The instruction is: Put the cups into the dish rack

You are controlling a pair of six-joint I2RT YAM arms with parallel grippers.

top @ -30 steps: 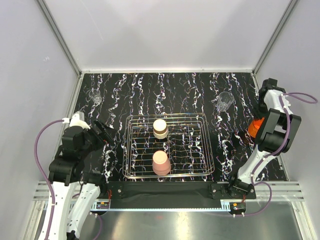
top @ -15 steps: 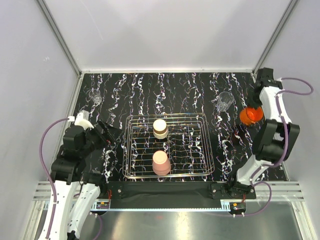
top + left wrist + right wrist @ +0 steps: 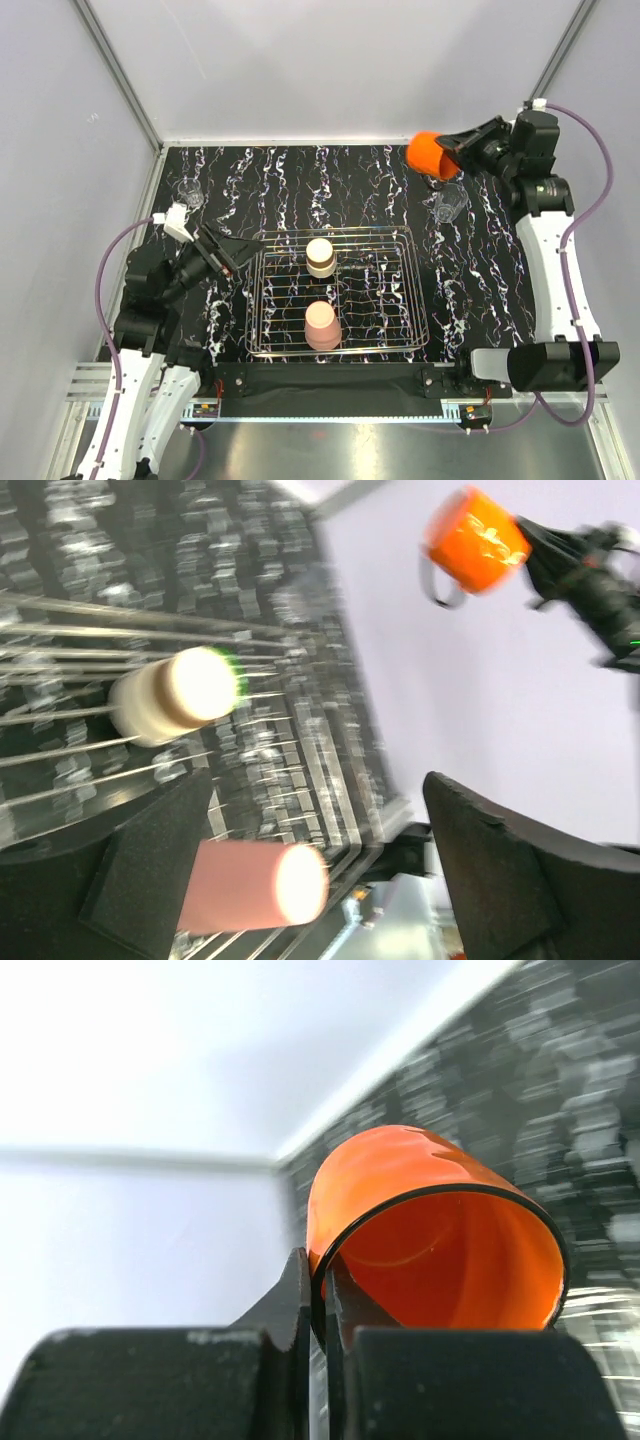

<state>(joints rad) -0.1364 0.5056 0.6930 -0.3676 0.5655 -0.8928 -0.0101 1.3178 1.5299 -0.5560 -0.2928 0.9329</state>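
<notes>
above the far right corner of the table (image 3: pixel 350 180), the orange cup (image 3: pixel 432 155) now hangs high in the air. a second ago it sat low at the right edge, against the folded right arm. that arm has since unfolded and reached up and back. the right gripper (image 3: pixel 455 153) pinches the cup's rim, one finger inside and one outside, as the right wrist view shows (image 3: pixel 318 1295). the cup lies on its side with its mouth toward that wrist camera. the left arm has also stretched forward, and the left gripper (image 3: pixel 235 252) has come closer to the far left corner of the dish rack (image 3: pixel 405 300). its fingers are spread wide with nothing between them (image 3: pixel 315 800).

from above, a clear glass (image 3: pixel 449 203) stands on the table just nearer than the lifted cup. a second clear glass (image 3: pixel 190 193) stands near the left wall, well apart from the rack. inside the rack, the cream cup (image 3: pixel 320 256) stands toward the far side and the pink tumbler (image 3: pixel 321 323) toward the near side, both on the centre line and apart from each other.

the rack is a shallow basket of thin silver wire with a raised rim. the table is glossy black with white marble veining. the orange cup is smooth, translucent and round-walled. the left wrist view is motion-blurred.
</notes>
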